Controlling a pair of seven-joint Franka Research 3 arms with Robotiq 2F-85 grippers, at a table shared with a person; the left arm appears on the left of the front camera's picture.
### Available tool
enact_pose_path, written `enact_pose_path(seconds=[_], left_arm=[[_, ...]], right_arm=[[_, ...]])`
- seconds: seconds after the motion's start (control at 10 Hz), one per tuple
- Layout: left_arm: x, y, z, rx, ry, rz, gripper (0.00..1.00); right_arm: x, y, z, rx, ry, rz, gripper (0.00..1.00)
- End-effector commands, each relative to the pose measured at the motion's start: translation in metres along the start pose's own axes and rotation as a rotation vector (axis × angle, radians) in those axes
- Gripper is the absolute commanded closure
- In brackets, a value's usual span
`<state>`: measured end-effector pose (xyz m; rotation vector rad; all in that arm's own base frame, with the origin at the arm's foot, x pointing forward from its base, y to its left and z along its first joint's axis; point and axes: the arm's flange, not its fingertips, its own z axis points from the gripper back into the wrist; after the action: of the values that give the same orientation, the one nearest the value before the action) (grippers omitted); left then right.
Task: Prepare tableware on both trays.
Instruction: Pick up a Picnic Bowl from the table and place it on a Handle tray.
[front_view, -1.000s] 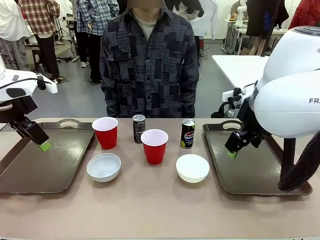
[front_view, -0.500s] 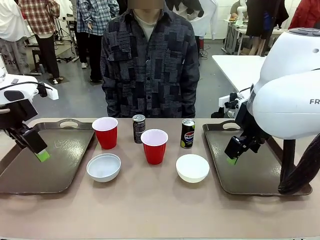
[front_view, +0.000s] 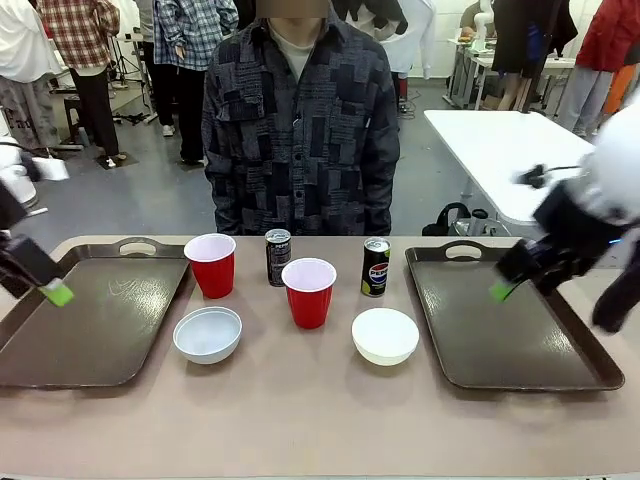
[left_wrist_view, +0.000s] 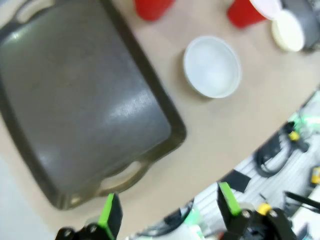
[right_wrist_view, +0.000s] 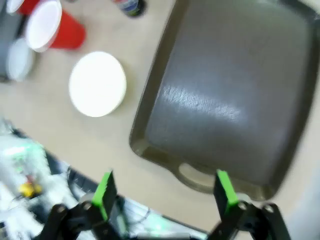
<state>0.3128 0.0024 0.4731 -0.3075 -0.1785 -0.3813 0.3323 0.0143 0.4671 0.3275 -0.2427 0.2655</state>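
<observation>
Between the two dark brown trays stand two red cups (front_view: 211, 265) (front_view: 309, 291), two white bowls (front_view: 207, 334) (front_view: 385, 335) and two dark cans (front_view: 278, 257) (front_view: 375, 267), all on the tan tabletop. The left tray (front_view: 90, 325) and the right tray (front_view: 510, 330) hold nothing. My left gripper (front_view: 50, 290) hovers open over the left tray's outer edge. Above the right tray's far half my right gripper (front_view: 505, 288) is also open. The left wrist view looks down between open fingers (left_wrist_view: 110, 215) at the left tray (left_wrist_view: 85, 100) and a bowl (left_wrist_view: 212, 66). The right wrist view shows the right tray (right_wrist_view: 230, 100) and a bowl (right_wrist_view: 97, 84).
A person in a dark patterned shirt (front_view: 298, 120) stands at the table's far side, behind the cups and cans, hands out of view. A white table (front_view: 490, 140) stands behind at the right. Bare tabletop (front_view: 300, 420) runs along the near edge.
Both arms have drawn outward: the left gripper slid toward the picture's left edge, the right arm swung away to the right and its gripper followed. Both stayed open; nothing on the table moved.
</observation>
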Motion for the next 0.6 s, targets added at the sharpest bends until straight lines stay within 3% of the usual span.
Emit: enact_pose_path(seconds=[0.0, 0.2, 0.5], left_arm=[[-0.025, 0.075, -0.014, -0.221, -0.044, 0.106, 0.0], [-0.046, 0.125, -0.003, -0.298, -0.159, 0.233, 0.0], [-0.071, 0.159, 0.023, -0.36, -0.366, 0.344, 0.0]], right_arm=[[-0.103, -0.089, -0.003, 0.242, -0.141, -0.129, 0.0], [-0.128, -0.136, 0.007, 0.355, -0.218, -0.211, 0.0], [-0.137, -0.172, 0.006, 0.502, -0.29, -0.266, 0.0]])
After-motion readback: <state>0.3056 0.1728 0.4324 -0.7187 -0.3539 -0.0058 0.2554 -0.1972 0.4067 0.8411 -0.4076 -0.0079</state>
